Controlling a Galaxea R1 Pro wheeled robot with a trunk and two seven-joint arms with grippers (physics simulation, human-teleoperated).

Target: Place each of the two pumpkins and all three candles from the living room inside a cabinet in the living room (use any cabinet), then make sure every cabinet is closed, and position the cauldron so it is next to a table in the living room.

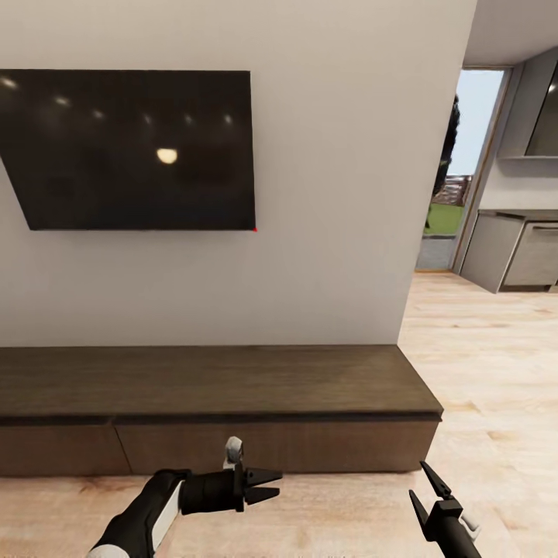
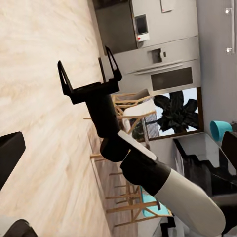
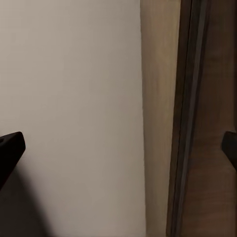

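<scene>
A: Where are the tools?

B: The left tool (image 1: 267, 483) sits at the lower middle of the head view, pointing right, its two fingers spread with nothing between them. The right tool (image 1: 431, 491) is at the lower right, fingers pointing up and also spread, empty. In the left wrist view that right tool (image 2: 90, 74) shows again at the upper middle, open, on its black-and-white arm.

A: And around them?

B: Both hang over the pale wood floor (image 1: 496, 372). Just above them in the head view runs the cabinet (image 1: 217, 403), long, low and dark brown, across the lower half of the frame. Its flat fronts look shut. The right wrist view shows the cabinet's edge (image 3: 197, 118) along the right side, against the wall.

A: Anything higher?

B: A dark TV (image 1: 132, 147) hangs on the white wall at the upper left. A doorway (image 1: 457, 170) opens at the upper right.
</scene>
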